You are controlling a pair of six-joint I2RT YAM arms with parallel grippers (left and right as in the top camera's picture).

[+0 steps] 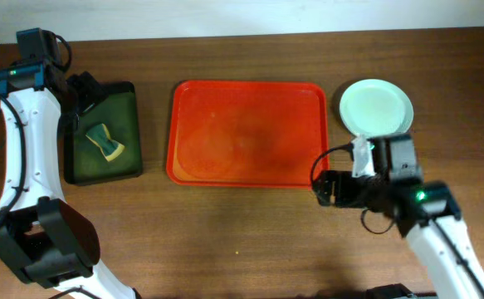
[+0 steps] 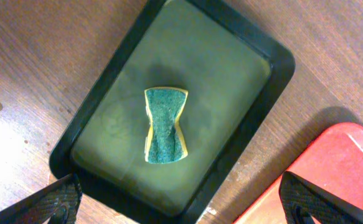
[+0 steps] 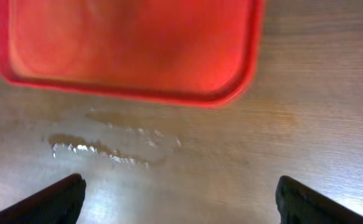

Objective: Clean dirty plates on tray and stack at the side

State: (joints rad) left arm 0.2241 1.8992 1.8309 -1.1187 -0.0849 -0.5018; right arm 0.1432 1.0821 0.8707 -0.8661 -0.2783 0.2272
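Observation:
The red tray (image 1: 248, 133) lies bare in the middle of the table. The plates (image 1: 375, 106) sit in a pile on the table just past its far right corner; the top one is pale and looks clean, and how many lie under it I cannot tell. My right gripper (image 1: 325, 187) is open and empty, well above the wood off the tray's near right corner; its wrist view shows the tray (image 3: 131, 43) ahead of the gripper (image 3: 181, 202). My left gripper (image 1: 84, 91) is open and empty above the dark tray; its fingers (image 2: 181, 211) are spread wide.
A dark green-black tray (image 1: 135, 124) stands left of the red one and holds a green-and-yellow sponge (image 1: 105, 141), also seen in the left wrist view (image 2: 165, 124). A wet smear (image 3: 106, 146) lies on the wood in front of the red tray.

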